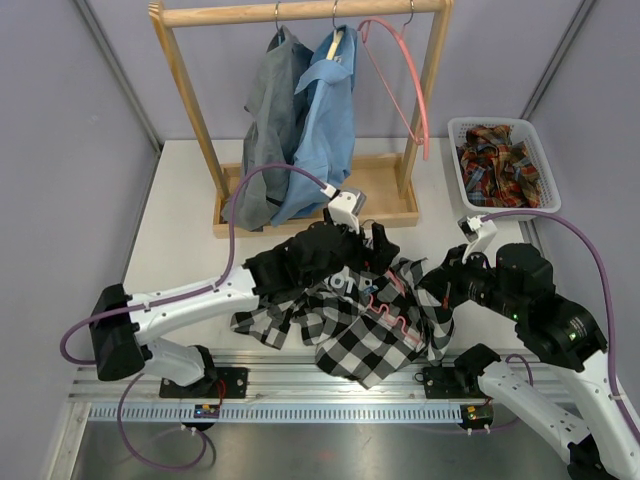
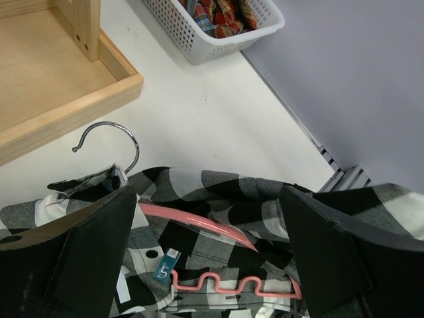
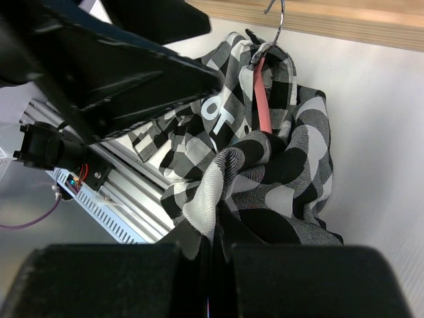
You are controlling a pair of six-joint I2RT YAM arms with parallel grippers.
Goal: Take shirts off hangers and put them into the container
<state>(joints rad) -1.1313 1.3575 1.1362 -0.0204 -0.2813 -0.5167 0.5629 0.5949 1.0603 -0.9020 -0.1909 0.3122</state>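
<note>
Large black-and-white checked shirt (image 1: 360,320) lies on the tabletop (image 1: 190,230) at lower centre, thin pink hanger (image 2: 199,222) inside; right fingers (image 3: 132,278) pinch a fold, left fingers (image 2: 93,258) gape wide, so pulling may drag the hanger along

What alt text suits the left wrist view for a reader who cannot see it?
A black-and-white checked shirt lies crumpled on the white table with a pink hanger inside it, between the fingers of the open left end effector. A white basket sits beyond.
</note>
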